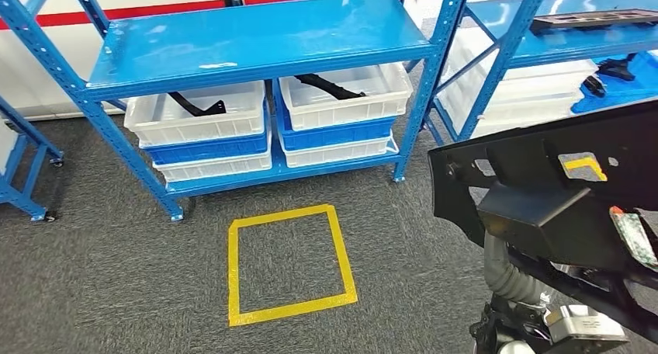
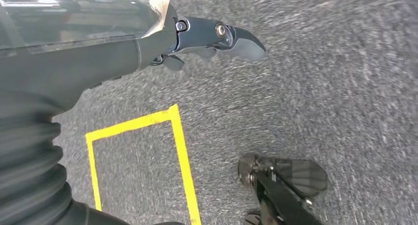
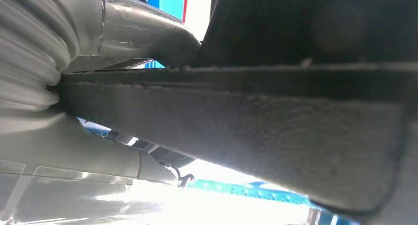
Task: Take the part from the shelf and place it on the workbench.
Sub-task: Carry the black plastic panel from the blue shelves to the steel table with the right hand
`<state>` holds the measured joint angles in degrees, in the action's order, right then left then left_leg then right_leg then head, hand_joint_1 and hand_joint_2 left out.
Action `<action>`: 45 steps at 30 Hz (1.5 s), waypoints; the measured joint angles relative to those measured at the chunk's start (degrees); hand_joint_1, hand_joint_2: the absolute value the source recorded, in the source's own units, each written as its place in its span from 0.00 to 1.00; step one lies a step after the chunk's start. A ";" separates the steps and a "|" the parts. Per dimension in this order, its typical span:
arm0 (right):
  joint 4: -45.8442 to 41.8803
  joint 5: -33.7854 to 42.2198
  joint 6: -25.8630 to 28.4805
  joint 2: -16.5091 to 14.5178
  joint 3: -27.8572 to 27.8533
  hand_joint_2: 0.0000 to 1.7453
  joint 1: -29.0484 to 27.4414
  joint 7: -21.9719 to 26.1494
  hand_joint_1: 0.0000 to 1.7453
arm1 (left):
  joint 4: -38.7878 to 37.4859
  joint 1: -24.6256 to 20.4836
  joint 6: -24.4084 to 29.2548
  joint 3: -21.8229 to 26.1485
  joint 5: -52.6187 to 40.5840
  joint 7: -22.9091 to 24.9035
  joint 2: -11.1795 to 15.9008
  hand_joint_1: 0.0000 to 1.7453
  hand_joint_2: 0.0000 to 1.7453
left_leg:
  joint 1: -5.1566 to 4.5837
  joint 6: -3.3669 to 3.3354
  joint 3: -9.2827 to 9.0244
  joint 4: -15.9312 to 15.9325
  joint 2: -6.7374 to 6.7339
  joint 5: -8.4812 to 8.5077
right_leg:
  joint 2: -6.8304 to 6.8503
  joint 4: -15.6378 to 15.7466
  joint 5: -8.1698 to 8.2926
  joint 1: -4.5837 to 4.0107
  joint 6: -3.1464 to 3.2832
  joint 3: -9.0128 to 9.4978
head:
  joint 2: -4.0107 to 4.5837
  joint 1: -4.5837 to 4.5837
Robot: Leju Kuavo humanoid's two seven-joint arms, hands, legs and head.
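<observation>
I hold the large black moulded plastic part (image 1: 543,206) low on my right, close to my body; its broad flat panel fills the near right corner of the head view and hides the floor beneath it. My right hand (image 3: 123,37) grips it: in the right wrist view a thick grey thumb lies along one face of the part's rough dark edge (image 3: 246,131) and another grey finger lies along the opposite face, so the edge is clamped between them. My left hand (image 2: 217,37) hangs over the grey carpet floor (image 2: 320,87) with a dark finger stretched out and touching nothing; I cannot tell how its other fingers lie.

Just ahead on the carpet lies a yellow tape rectangle (image 1: 289,262), with bare floor on every side of it. Beyond the rectangle stands the blue steel shelf rack (image 1: 256,47), its front posts at either side of the opening and its top board bare. On its lower board sit stacked white and blue plastic bins (image 1: 203,133), two stacks side by side, each top bin holding a thin black curved piece (image 1: 198,105). A second blue rack (image 1: 535,28) stands to the right, partly behind my part, and it carries a long black flat piece (image 1: 593,18) on its upper board.
</observation>
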<state>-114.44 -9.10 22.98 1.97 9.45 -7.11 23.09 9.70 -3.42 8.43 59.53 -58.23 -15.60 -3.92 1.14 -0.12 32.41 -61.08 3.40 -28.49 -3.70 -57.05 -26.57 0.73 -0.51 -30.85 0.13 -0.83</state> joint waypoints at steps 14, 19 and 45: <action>0.04 0.17 -0.33 -0.12 0.54 1.00 0.42 0.56 1.00 | 0.10 0.31 0.50 0.47 1.74 0.26 -0.68 0.00 1.00 | 0.12 -1.88 -0.76 3.77 -7.56 1.56 | 5.15 -7.69 -2.73 0.88 -3.77 -4.32 | 0.00 0.74; 0.07 -0.14 -0.98 -0.67 0.85 1.00 1.11 0.55 1.00 | 0.40 0.13 0.92 1.12 2.28 0.28 -1.02 0.00 1.00 | -0.10 0.15 -1.26 3.79 -9.83 1.38 | 6.01 -0.50 -0.36 0.52 -2.08 -0.81 | 0.00 0.58; 1.80 0.50 -2.39 -1.65 1.20 1.00 3.41 0.89 1.00 | 0.95 0.25 2.55 2.74 3.52 0.50 -2.26 0.00 1.00 | -0.09 -1.76 -1.80 4.43 -7.96 1.15 | 6.19 -5.55 -1.35 0.82 -3.84 -4.18 | 0.00 0.96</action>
<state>-112.64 -8.61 20.59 0.32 10.64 -3.70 23.98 10.66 -3.17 10.98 62.28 -54.70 -15.10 -6.18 1.04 -1.88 30.61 -56.65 -4.55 -27.34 2.49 -62.60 -27.92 1.55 -4.35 -35.02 0.13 0.13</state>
